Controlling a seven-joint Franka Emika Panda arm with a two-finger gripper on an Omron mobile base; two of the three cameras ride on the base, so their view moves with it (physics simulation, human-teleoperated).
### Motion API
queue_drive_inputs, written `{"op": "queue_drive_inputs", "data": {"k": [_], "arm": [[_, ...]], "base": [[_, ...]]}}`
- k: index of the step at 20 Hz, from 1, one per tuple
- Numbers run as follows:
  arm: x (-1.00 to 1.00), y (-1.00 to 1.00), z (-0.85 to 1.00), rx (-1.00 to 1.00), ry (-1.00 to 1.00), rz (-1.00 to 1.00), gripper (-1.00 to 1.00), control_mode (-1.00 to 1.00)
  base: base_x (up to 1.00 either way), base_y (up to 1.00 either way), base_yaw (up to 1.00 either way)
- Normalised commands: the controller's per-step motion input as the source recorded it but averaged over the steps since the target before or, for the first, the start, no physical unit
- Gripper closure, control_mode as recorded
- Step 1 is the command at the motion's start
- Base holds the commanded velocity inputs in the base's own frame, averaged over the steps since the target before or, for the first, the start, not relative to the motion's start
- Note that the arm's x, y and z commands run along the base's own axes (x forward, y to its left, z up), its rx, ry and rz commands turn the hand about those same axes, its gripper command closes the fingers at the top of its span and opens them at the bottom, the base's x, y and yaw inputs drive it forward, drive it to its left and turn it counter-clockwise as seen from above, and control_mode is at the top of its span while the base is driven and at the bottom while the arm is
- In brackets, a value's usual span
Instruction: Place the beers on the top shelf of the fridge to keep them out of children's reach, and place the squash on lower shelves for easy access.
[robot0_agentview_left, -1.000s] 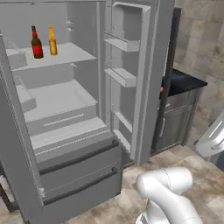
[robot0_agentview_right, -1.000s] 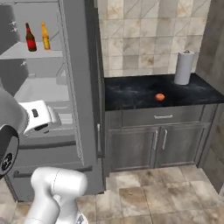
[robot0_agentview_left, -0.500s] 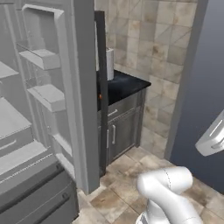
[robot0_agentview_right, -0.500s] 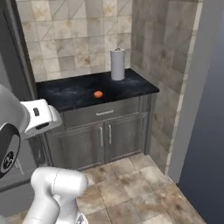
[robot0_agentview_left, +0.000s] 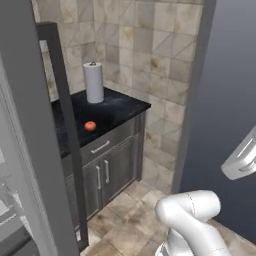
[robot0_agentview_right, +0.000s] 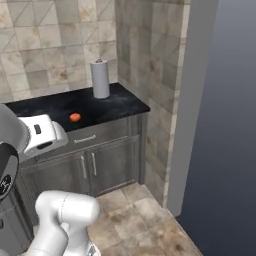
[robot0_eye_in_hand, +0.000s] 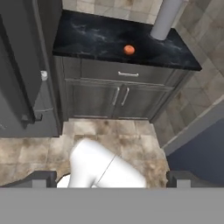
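A: Start at the tool (robot0_eye_in_hand: 109, 178). How do the fingers (robot0_eye_in_hand: 40, 178) stand?

B: In the hand view the two small dark tips sit far apart at the bottom corners, nothing between them. The tool is spread wide and holds nothing, well above the floor (robot0_eye_in_hand: 131, 140) and well back from the bench (robot0_eye_in_hand: 92, 37).

A: And the squash (robot0_eye_in_hand: 128, 49)?

B: A small, round, flattened orange-red fruit, lying on the bench top. In the left base view the squash (robot0_agentview_left: 90, 126) is near the front edge of the bench (robot0_agentview_left: 120, 107); in the right base view the squash (robot0_agentview_right: 75, 117) lies left of the paper towel roll (robot0_agentview_right: 100, 79) and apart from it.

A: Describe the bench.

B: Glossy black stone with faint pale veining, set on a dark grey cabinet (robot0_eye_in_hand: 118, 98) with one drawer and two doors, each with a thin bright bar handle. The paper towel roll (robot0_agentview_left: 93, 82) is a plain white upright cylinder at the far side by the wall.

A: The room?

B: Mottled beige-and-brown tiles on the walls (robot0_agentview_right: 45, 55), similar worn stone tiles on the floor. The bench fills a corner; right of it a pale pillar (robot0_agentview_right: 192, 100) runs up, with flat blue-grey beyond. In the left base view the smooth grey fridge (robot0_agentview_left: 30, 150) stands close at the left edge, a dark upright bar along it.
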Motion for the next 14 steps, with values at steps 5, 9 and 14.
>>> {"op": "queue_drive_inputs", "data": {"k": [5, 9, 14], "arm": [[0.00, 0.00, 0.00, 0.00, 0.00, 0.00, -1.00, 1.00], [0.00, 0.00, 0.00, 0.00, 0.00, 0.00, -1.00, 1.00], [0.00, 0.00, 0.00, 0.00, 0.00, 0.00, -1.00, 1.00]], "base": [[1.00, -0.01, 0.08], [1.00, 0.00, 0.16], [0.88, 0.00, 0.18]]}}
